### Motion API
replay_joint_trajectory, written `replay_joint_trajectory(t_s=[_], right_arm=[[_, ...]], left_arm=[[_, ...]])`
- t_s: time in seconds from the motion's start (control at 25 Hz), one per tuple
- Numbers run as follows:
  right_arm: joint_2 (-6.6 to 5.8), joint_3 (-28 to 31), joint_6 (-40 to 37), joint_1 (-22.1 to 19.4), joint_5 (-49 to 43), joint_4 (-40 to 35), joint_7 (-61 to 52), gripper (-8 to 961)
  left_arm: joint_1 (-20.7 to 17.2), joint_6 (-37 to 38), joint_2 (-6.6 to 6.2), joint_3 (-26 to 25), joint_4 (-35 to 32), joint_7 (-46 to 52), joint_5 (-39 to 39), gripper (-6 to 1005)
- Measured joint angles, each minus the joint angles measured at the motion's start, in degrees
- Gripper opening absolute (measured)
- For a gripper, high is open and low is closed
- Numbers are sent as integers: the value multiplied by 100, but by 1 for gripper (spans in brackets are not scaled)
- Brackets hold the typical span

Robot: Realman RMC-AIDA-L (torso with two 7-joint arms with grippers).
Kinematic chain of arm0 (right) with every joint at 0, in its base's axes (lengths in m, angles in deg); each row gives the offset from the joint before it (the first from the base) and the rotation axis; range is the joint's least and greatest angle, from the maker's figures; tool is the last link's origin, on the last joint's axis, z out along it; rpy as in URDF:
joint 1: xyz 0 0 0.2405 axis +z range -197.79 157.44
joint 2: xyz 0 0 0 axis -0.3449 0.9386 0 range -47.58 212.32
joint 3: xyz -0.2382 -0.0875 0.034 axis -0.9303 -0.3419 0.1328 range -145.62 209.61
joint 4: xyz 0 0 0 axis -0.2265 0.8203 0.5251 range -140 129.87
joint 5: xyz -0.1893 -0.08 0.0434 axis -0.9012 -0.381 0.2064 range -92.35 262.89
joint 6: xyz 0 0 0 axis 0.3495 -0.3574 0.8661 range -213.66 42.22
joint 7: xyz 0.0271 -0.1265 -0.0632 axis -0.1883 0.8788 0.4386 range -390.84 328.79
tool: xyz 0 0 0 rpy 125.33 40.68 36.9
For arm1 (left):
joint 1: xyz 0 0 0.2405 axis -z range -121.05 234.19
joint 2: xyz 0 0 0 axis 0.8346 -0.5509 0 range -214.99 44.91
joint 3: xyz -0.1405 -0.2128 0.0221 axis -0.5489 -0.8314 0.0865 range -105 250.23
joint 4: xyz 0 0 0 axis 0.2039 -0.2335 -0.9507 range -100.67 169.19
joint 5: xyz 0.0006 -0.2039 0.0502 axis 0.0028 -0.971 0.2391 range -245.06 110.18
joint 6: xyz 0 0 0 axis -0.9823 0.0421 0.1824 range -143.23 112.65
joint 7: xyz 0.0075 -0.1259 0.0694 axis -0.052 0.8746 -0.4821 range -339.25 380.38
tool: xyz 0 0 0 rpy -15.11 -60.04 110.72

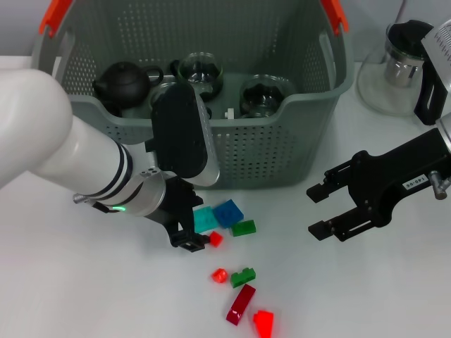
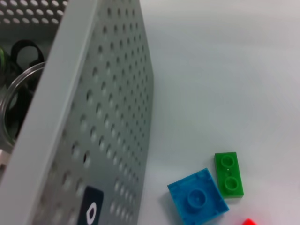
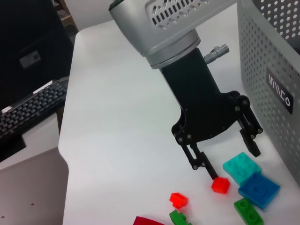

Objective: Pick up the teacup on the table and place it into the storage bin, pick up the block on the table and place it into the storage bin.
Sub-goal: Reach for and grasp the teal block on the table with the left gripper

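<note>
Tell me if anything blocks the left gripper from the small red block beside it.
Nothing visible does. The left gripper hangs open low over the table, one fingertip right beside the small red block, with the teal block just past it.

I see the storage bin [image 1: 282,151] at the back of the surface [image 1: 84,296], teaware inside. Blocks [image 1: 227,213] lie before it, a glass pot [image 1: 398,67] to its right.

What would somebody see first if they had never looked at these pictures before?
Probably the bright toy blocks scattered on the white table, just in front of the big grey-green storage bin with orange handles. The left gripper hangs open right over them, one fingertip beside a small red block. The right gripper waits open off to the side.
</note>
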State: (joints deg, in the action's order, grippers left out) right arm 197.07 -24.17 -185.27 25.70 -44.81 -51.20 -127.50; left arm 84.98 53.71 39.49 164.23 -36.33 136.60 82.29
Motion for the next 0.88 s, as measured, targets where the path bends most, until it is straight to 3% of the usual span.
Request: replay_joint_trajectory(t_s=[0.88], right_arm=[[4, 0, 6, -11, 0, 35, 31, 715]], left_arm=[[66, 157, -8, 20, -90, 165, 6, 674]])
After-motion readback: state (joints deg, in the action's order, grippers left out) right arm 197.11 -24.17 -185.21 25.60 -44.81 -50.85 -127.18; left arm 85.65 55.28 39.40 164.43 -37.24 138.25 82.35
